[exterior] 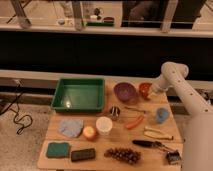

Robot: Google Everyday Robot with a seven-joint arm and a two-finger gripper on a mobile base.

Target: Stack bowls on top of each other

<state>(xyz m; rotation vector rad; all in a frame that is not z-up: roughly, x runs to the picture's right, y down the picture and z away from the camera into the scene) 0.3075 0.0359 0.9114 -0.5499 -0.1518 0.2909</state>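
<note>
A wide dark purple bowl [124, 91] sits upright at the back of the wooden table [75, 162]. Just right of it is a smaller orange-red bowl [144, 89]. My white arm reaches in from the right, and its gripper [152, 92] is shut at the orange-red bowl's right rim. Whether it holds that rim does not show. The two bowls stand side by side, a small gap apart.
A green tray [79, 94] fills the back left. A white cup [104, 125], a small blue cup [161, 115], a metal cup [115, 112], a carrot [134, 122], grapes [122, 155], an apple [89, 132], a blue cloth [71, 127], a green sponge [58, 149] and utensils cover the rest.
</note>
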